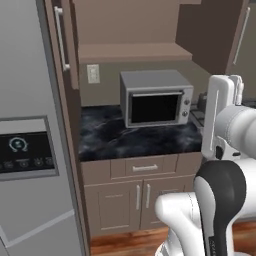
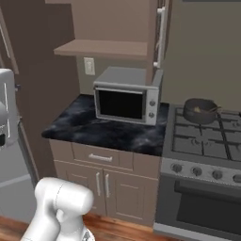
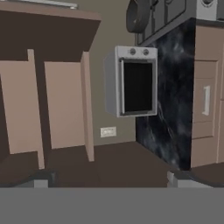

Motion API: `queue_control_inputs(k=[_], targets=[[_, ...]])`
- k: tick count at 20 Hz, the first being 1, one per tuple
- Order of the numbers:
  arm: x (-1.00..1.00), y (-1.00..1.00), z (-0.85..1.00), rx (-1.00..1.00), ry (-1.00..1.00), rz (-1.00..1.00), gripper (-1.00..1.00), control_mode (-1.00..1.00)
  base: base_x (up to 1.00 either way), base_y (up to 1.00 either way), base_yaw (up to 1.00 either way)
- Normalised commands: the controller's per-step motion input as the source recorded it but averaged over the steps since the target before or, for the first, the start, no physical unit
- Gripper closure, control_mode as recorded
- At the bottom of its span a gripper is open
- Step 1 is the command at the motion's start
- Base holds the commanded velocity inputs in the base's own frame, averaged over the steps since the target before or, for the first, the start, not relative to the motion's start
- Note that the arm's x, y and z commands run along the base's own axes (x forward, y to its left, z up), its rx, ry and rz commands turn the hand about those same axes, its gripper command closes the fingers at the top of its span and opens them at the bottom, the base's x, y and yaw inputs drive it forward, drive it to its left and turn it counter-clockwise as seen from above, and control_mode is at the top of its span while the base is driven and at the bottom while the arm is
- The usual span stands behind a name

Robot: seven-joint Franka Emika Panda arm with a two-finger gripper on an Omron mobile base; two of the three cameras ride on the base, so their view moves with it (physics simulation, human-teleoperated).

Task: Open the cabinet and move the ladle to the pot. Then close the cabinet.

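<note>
Your cabinet [image 2: 113, 28] stands open and the ladle [image 2: 203, 109] sits in the pot [image 2: 199, 110] (so closing remains); pincer [image 3: 109, 179] released.

Microwave [image 1: 156, 98] on dark counter [image 1: 115, 137]

Cabinet [image 3: 52, 105] hanging open dead ahead of the wide-spread fingertips [image 3: 41, 178], microwave [image 3: 133, 81] further off on the marble counter [image 3: 168, 87], pot [image 3: 139, 15] way beyond.

Base views flank microwave [image 1: 156, 99] — hand view rolled sideways.
</note>
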Motion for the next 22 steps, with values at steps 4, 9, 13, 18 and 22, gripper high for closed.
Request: queue_control_inputs(k=[4, 9, 13, 18, 22], targets=[[0.00, 0.00, 0.00, 0.00, 0.00, 0.00, -1.00, 1.00, 0.22, -0.36, 0.08], [0.00, 0.00, 0.00, 0.00, 0.00, 0.00, -1.00, 1.00, 0.14, -0.28, 0.01], [0.00, 0.00, 0.00, 0.00, 0.00, 0.00, -1.00, 1.00, 0.20, 0.00, -0.07], [0.00, 0.00, 0.00, 0.00, 0.00, 0.00, -1.00, 1.00, 0.09, 0.05, -0.14], [0.00, 0.00, 0.00, 0.00, 0.00, 0.00, -1.00, 1.00, 0.08, 0.00, -0.14]])
